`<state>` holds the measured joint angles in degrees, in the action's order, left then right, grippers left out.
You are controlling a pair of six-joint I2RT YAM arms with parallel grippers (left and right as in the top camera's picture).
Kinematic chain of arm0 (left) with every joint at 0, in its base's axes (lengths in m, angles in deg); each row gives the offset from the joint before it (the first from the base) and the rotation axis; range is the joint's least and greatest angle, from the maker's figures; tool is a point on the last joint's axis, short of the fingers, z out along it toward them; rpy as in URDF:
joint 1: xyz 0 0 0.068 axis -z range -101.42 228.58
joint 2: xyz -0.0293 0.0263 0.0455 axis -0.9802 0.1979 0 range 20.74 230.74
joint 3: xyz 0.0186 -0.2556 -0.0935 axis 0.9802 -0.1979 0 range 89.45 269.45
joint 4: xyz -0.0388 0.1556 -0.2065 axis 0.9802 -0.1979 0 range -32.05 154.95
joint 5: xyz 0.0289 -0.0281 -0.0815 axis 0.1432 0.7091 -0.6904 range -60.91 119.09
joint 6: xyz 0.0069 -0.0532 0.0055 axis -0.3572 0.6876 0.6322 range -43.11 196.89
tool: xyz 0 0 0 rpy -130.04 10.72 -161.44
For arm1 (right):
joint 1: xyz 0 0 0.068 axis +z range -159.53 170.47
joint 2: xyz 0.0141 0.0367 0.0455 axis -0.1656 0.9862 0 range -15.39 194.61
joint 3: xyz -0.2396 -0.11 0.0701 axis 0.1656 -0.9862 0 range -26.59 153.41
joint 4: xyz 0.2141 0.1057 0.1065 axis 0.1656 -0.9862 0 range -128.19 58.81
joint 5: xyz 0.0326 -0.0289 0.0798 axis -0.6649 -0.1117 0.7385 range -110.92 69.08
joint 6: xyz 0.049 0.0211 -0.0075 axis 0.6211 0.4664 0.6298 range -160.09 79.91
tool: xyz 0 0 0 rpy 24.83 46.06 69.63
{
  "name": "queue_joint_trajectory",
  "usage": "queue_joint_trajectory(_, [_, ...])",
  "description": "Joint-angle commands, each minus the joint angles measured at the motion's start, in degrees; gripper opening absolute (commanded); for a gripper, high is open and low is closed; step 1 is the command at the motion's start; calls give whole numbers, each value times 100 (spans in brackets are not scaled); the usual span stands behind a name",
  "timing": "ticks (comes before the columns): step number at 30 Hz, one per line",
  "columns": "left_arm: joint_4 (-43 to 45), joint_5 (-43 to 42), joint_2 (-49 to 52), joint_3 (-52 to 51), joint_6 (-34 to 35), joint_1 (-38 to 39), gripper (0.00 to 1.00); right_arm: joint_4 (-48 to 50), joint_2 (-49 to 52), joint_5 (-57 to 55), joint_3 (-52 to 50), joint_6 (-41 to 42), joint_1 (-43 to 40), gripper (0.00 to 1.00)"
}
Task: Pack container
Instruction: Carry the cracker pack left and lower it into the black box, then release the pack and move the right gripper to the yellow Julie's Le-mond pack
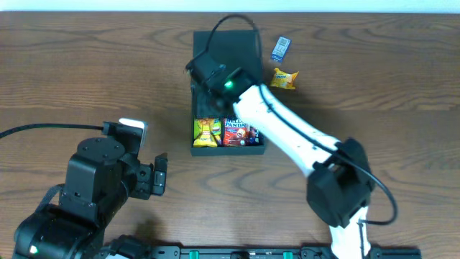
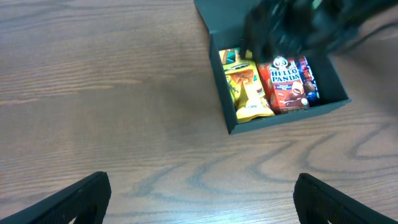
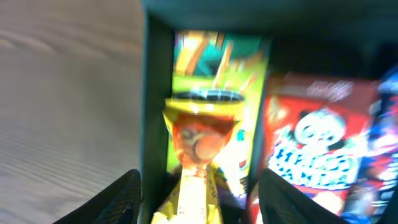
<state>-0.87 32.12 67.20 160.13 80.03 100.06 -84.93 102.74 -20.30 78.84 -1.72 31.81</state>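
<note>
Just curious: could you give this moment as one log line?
right tool open over container | yellow packet, Hello Panda box inside | left tool open

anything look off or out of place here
Two snacks lie outside the container, on the table right of its open lid: a small blue packet and an orange-yellow packet. Inside, the packed snacks lie side by side; nothing looks spilled or damaged.

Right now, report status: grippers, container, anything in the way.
Left gripper open, empty. Right gripper open over yellow packet inside container. Lid open, nothing across the opening but the right arm. Blue packet and orange packet lie outside.
</note>
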Motion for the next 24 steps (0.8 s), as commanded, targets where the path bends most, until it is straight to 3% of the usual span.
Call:
queue_joint_trajectory(1, [-15, 55, -2, -17, 24, -9, 95, -52, -393, -66, 153, -210, -262, 60])
queue_joint_trajectory(17, [-17, 55, -2, -17, 24, -9, 95, -1115, -457, -560, 151, -494, -1652, 62])
queue_joint_trajectory(24, [-17, 55, -2, -17, 24, -9, 95, -1209, -457, -688, 151, -636, -1878, 64])
